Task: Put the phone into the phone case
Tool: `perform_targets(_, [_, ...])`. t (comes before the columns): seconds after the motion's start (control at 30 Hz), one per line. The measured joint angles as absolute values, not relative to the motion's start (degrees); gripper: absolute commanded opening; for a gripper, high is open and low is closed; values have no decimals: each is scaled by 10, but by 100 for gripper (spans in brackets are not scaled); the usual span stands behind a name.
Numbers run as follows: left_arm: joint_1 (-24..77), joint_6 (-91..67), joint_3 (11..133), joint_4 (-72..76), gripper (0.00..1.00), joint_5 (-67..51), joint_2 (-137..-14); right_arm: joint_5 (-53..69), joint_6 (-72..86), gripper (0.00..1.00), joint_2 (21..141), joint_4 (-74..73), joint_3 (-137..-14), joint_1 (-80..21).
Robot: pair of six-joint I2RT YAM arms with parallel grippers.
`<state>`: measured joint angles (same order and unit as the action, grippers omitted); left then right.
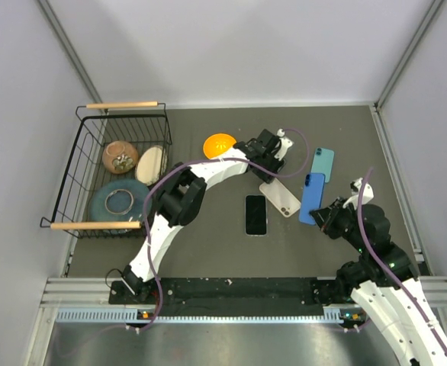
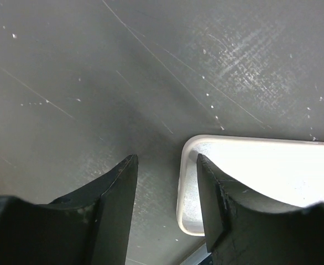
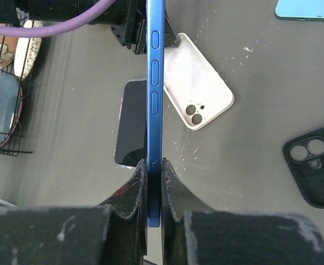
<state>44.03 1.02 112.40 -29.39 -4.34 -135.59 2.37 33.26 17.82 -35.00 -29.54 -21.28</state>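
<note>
The phone point(image 1: 255, 215), glossy black screen up, lies flat mid-table; the right wrist view shows it point(image 3: 130, 124) partly behind a blue phone. No transparent phone case shows in any view. My left gripper point(image 1: 271, 169) is open, low over the far end of a beige-white, raised-rimmed phone point(image 1: 281, 198) case. In the left wrist view its fingers point(image 2: 165, 160) straddle that case's rim point(image 2: 261, 171), one over it and one over bare table. My right gripper point(image 1: 323, 213) is shut on the blue phone point(image 1: 312, 197), held on edge point(image 3: 154, 83) between the jaws point(image 3: 153, 164).
A teal phone point(image 1: 323, 163) lies at the back right. A black case point(image 3: 315, 165) with a camera cut-out lies near my right arm. An orange disc point(image 1: 219, 145) sits behind the left gripper. A wire basket point(image 1: 94, 152) with dishes stands at the left.
</note>
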Motion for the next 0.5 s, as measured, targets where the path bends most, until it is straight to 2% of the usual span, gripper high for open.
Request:
perform_targets(0.1, [440,11,1124,-299,30,-38,-1357,24,333,0,176,-355,-295,-213])
perform_targets(0.13, [440,11,1124,-300,21,-40,-1357,23,333,0,176,-356,-296,-213])
perform_targets(0.23, [443,11,1126,-303,8,-38,-1357,23,333,0,176,-357,-296,-213])
perform_targets(0.27, [443,11,1126,-304,0,-38,-1357,22,333,0,176,-357,-296,-213])
perform_targets(0.5, [442,-7,1128,-319,0,-31,-1351,20,333,0,176,-357,-296,-213])
